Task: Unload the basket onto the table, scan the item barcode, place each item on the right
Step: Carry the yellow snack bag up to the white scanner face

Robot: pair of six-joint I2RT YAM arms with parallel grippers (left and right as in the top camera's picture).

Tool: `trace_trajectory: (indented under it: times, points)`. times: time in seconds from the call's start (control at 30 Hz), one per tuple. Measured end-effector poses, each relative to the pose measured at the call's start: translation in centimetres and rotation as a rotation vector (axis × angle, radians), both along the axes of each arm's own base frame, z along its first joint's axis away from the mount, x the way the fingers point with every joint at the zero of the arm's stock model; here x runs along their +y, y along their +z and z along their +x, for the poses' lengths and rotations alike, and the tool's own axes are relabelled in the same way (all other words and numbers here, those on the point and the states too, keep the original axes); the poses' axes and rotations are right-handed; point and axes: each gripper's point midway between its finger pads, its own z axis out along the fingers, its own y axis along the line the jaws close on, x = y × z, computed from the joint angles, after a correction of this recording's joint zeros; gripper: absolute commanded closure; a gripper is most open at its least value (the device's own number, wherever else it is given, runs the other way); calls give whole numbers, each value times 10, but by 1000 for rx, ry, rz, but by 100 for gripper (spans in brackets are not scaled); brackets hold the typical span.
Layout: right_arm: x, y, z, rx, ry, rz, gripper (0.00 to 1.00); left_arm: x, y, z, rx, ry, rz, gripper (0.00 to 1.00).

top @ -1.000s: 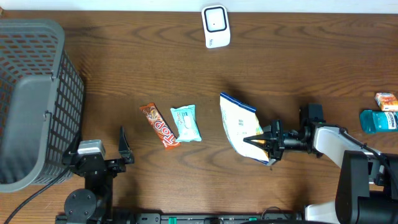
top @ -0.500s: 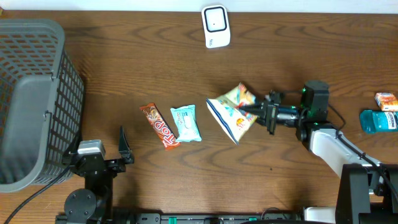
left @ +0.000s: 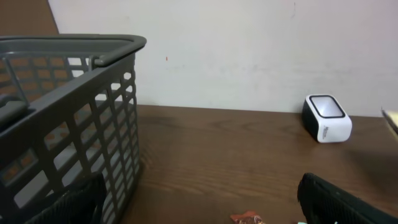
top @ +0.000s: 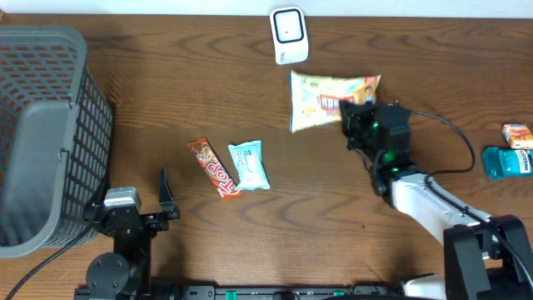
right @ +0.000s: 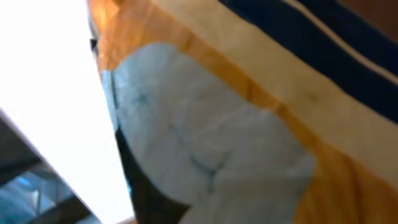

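Two arms on the overhead: your right gripper [top: 350,112] reaches up-table, clamped shut on the snack bag [top: 325,96], just beside the barcode scanner [top: 289,35]. Your left gripper [top: 164,198] sits low-left, jaws spread wide, empty. Left wrist: grey basket [left: 68,112] close, scanner far right. Right wrist: blurred bag fills your frame.
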Motion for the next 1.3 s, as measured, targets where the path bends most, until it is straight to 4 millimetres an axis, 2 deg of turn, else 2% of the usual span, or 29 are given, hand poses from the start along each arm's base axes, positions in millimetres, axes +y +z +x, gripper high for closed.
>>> trace_trajectory:
  times: [0.07,0.2,0.33,0.5,0.67,0.87,1.1,1.3]
  points:
    - [0,16,9,-89,-74,-52,99,0,0,0,1,0,0,2]
    - [1,24,37,-137,-150,-132,99,0,0,0,0,0,0,2]
    - [9,22,90,-165,-189,-205,99,0,0,0,1,0,0,2]
    - [38,22,160,-220,-148,-216,98,0,0,0,2,0,0,2]
    - [61,8,209,-217,-111,-223,99,0,0,0,1,0,0,2]
    - [63,-17,233,-201,-95,-249,98,0,0,0,0,0,0,2]
    - [44,-11,241,-212,-122,-265,98,0,0,0,1,0,0,2]
    - [26,-19,243,-176,-128,-292,98,0,0,0,1,0,0,2]
